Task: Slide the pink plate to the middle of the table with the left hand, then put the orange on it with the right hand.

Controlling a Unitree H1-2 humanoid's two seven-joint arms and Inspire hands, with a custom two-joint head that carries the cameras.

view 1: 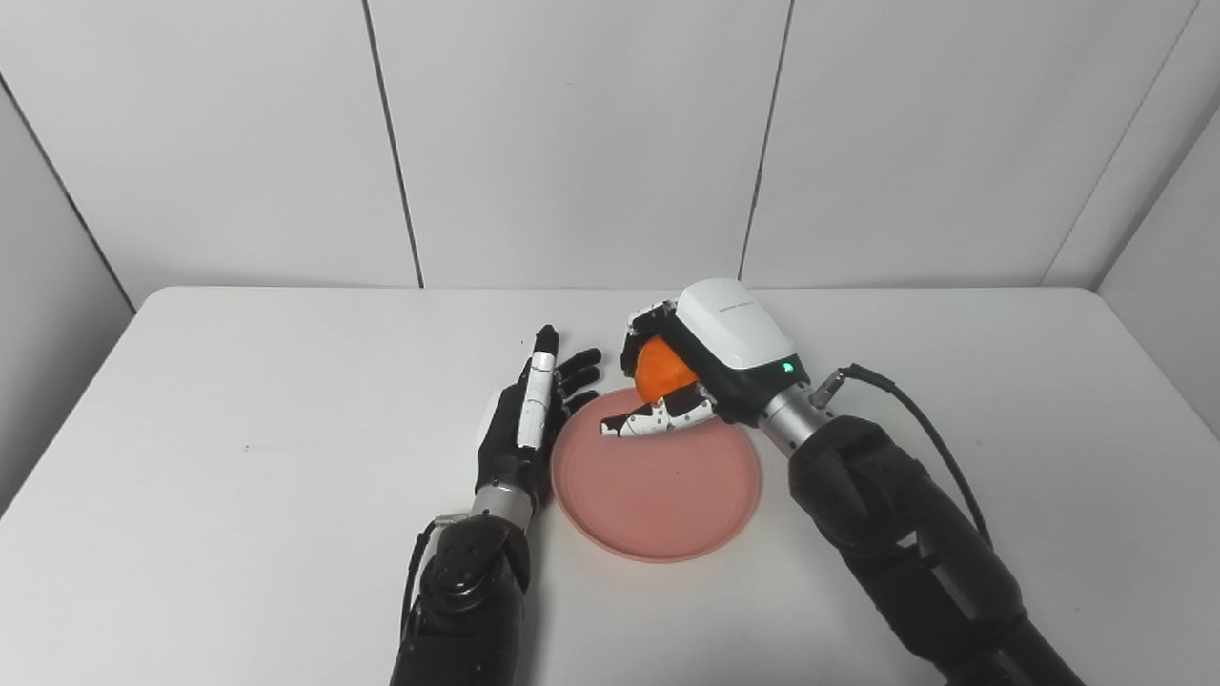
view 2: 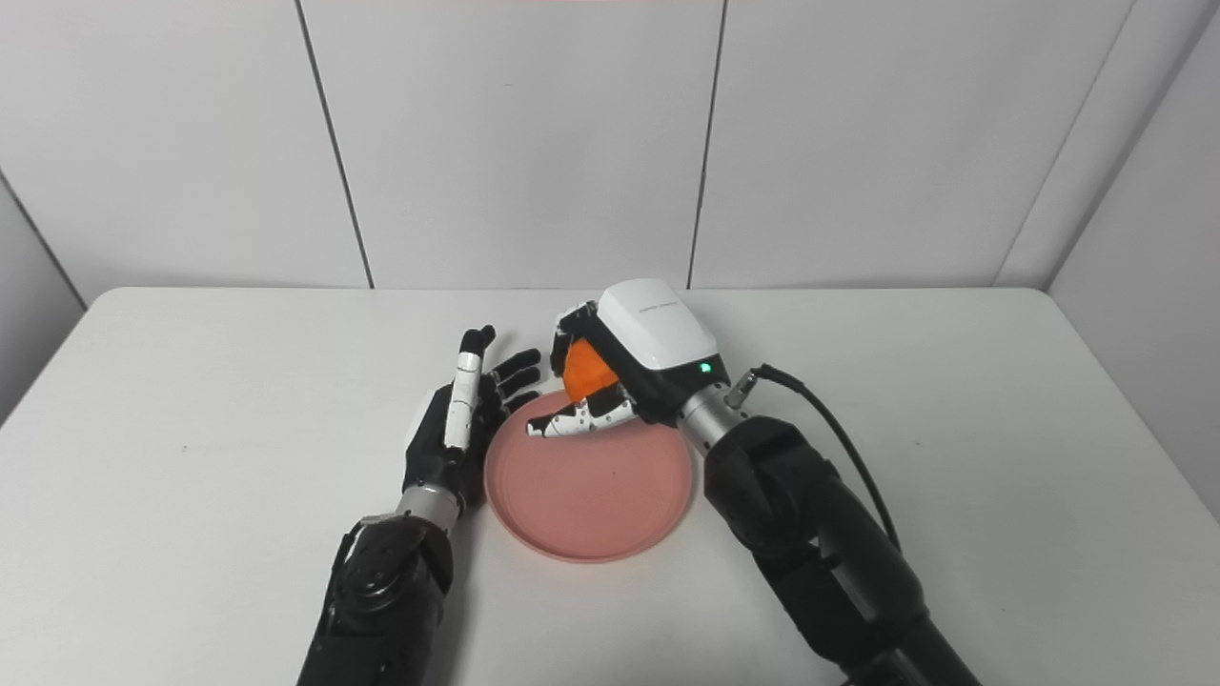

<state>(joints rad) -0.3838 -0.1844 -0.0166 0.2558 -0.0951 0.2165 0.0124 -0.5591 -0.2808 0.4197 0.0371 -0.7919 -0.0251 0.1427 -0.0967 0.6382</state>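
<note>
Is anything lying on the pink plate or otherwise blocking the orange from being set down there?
Nothing visible does. The right robot hand holds the orange over the far rim of the pink plate, whose surface is bare. The left robot hand rests beside the plate's left rim, open.

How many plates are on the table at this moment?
1. The pink plate lies near the middle of the table, beside the open left hand. The right hand holds the orange over its far edge. No other plate is visible.
</note>
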